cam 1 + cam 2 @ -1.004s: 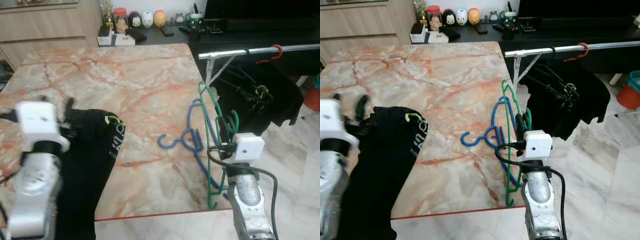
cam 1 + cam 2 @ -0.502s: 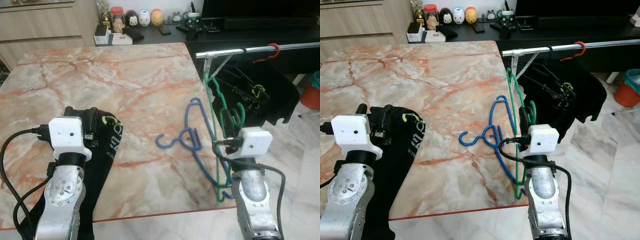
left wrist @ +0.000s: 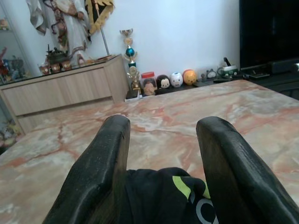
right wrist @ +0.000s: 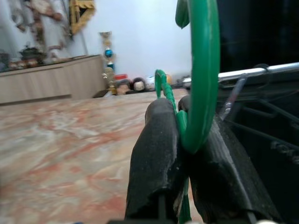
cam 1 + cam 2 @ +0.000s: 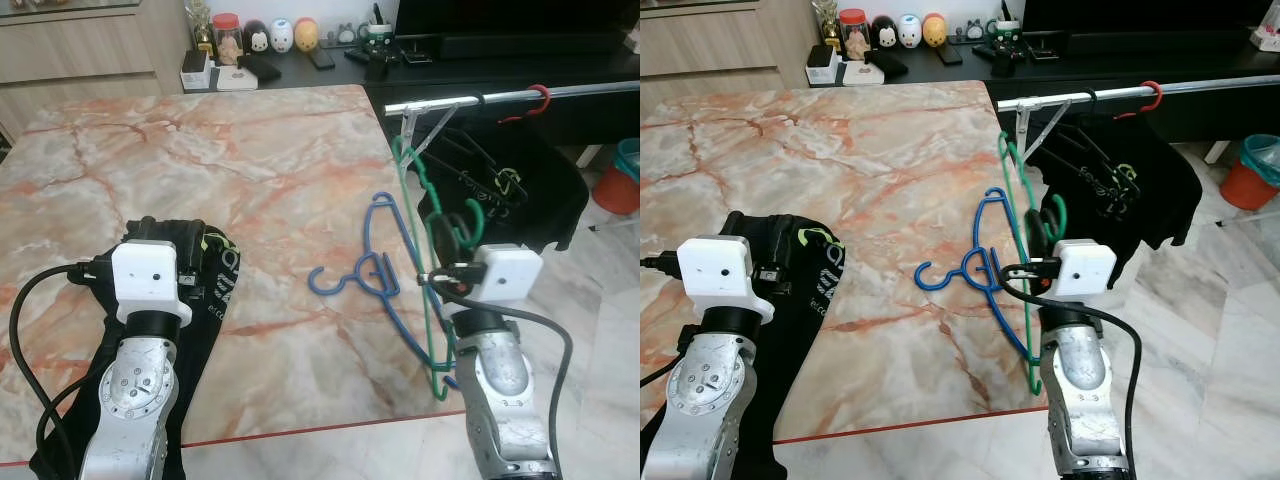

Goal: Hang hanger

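Presently we hold the green hanger (image 5: 424,215) in our right claw (image 5: 447,243), whose two fingers are clenched on the wire near the hook, as the right wrist view shows with the green wire (image 4: 198,88) pinched between the black pads. We see the green hanger standing roughly upright at the right edge of the marble worktop (image 5: 230,180), its lower corner over the worktop just inside its near right corner and its upper end reaching toward the metal rail (image 5: 500,97). We note that the rail runs to the right of the worktop and carries a red hook (image 5: 537,97) and a dark garment (image 5: 520,190) with black hangers. We see a blue hanger (image 5: 375,275) lying flat on the worktop just beside the green one, its hook pointing toward the worktop's middle. Our left claw (image 3: 161,158) stands released, its two fingers well apart, poised over a black garment (image 5: 185,330) with a light green logo that lies on the worktop's near left part and drapes over the near edge. We observe small figurines and a jar (image 5: 228,27) on a dark shelf beyond the far edge of the worktop.
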You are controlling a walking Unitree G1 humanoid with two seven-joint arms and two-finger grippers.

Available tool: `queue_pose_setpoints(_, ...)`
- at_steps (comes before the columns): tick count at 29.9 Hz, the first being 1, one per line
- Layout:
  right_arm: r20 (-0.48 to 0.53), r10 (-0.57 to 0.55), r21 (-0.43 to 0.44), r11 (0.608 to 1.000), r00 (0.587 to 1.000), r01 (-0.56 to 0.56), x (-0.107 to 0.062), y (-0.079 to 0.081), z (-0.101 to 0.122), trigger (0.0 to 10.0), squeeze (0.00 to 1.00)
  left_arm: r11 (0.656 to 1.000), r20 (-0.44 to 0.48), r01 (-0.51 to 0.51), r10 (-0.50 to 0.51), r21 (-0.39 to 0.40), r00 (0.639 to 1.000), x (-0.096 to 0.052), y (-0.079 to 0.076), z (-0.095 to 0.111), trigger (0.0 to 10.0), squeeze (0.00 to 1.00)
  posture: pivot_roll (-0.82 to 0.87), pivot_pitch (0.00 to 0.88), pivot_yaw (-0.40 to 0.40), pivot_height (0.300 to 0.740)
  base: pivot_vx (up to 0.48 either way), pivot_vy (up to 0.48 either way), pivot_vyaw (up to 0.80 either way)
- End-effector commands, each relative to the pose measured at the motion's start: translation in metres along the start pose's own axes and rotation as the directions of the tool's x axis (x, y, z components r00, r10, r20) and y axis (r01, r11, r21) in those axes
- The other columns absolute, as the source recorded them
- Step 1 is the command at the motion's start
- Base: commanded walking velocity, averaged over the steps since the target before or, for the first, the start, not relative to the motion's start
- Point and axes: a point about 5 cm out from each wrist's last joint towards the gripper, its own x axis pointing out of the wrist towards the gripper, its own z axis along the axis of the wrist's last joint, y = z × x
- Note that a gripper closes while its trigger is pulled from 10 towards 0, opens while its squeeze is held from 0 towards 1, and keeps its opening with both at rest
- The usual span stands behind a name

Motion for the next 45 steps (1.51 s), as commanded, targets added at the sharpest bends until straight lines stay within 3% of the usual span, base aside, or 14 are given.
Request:
queue_pose_setpoints(1, -0.001, 0.005, 0.019, 1.0, 1.0, -0.005, -0.002, 0.0, 0.003, 10.0, 0.0, 1.0, -0.016, 0.004, -0.003, 0.022, 1.0, -0.002, 0.0, -0.005, 10.0, 0.0, 0.08, 0.059, -0.019, 0.74, 0.0, 0.0, 0.0)
queue_pose_setpoints(4, -0.003, -0.027, 0.074, 0.997, 1.0, 0.027, 0.001, -0.005, 0.008, 10.0, 0.0, 1.0, -0.009, 0.012, -0.012, 0.021, 1.0, -0.001, -0.003, -0.003, 10.0, 0.0, 0.08, 0.056, -0.018, 0.74, 0.0, 0.0, 0.0)
queue_pose_setpoints(8, 0.006, 0.0, 0.055, 0.999, 1.0, 0.0, 0.005, -0.004, 0.016, 10.0, 0.0, 1.0, -0.006, 0.012, -0.012, 0.015, 1.0, 0.0, -0.004, -0.003, 10.0, 0.0, 0.08, 0.054, -0.016, 0.74, 0.0, 0.0, 0.0)
queue_pose_setpoints(16, -0.143, -0.021, -0.006, 1.0, 0.989, 0.02, 0.014, -0.004, 0.021, 10.0, 0.0, 1.0, -0.011, 0.021, -0.021, -0.01, 1.0, 0.002, -0.007, -0.002, 10.0, 0.0, 0.07, 0.064, -0.013, 0.74, 0.0, 0.0, 0.0)
queue_pose_setpoints(18, -0.089, -0.002, 0.022, 1.0, 0.996, 0.004, 0.022, 0.0, 0.035, 10.0, 0.0, 1.0, -0.013, 0.021, -0.021, -0.013, 1.0, 0.002, -0.007, -0.003, 10.0, 0.0, 0.07, 0.069, -0.012, 0.74, 0.0, 0.0, 0.0)
queue_pose_setpoints(21, -0.142, -0.022, -0.017, 1.0, 0.99, 0.019, 0.025, 0.0, 0.035, 10.0, 0.0, 1.0, -0.012, 0.018, -0.018, -0.017, 1.0, 0.002, -0.008, -0.002, 10.0, 0.0, 0.07, 0.071, -0.013, 0.74, 0.0, 0.0, 0.0)
queue_pose_setpoints(25, -0.178, -0.012, 0.009, 1.0, 0.984, 0.014, 0.028, 0.004, 0.039, 10.0, 0.0, 1.0, -0.013, 0.012, -0.013, -0.02, 1.0, 0.002, -0.009, -0.002, 10.0, 0.0, 0.08, 0.081, -0.013, 0.74, 0.0, 0.0, 0.0)
queue_pose_setpoints(28, -0.271, -0.041, -0.012, 0.999, 0.962, 0.039, 0.027, 0.002, 0.035, 10.0, 0.0, 1.0, -0.016, 0.005, -0.006, -0.02, 1.0, 0.001, -0.008, -0.003, 10.0, 0.0, 0.08, 0.086, -0.013, 0.74, 0.0, 0.0, 0.0)
queue_pose_setpoints(45, -0.32, -0.042, -0.012, 0.999, 0.947, 0.04, 0.029, 0.006, 0.041, 10.0, 0.0, 1.0, -0.008, -0.012, 0.012, -0.015, 1.0, 0.001, -0.009, -0.002, 10.0, 0.0, 0.08, 0.091, -0.016, 0.74, 0.0, -0.032, 0.0)
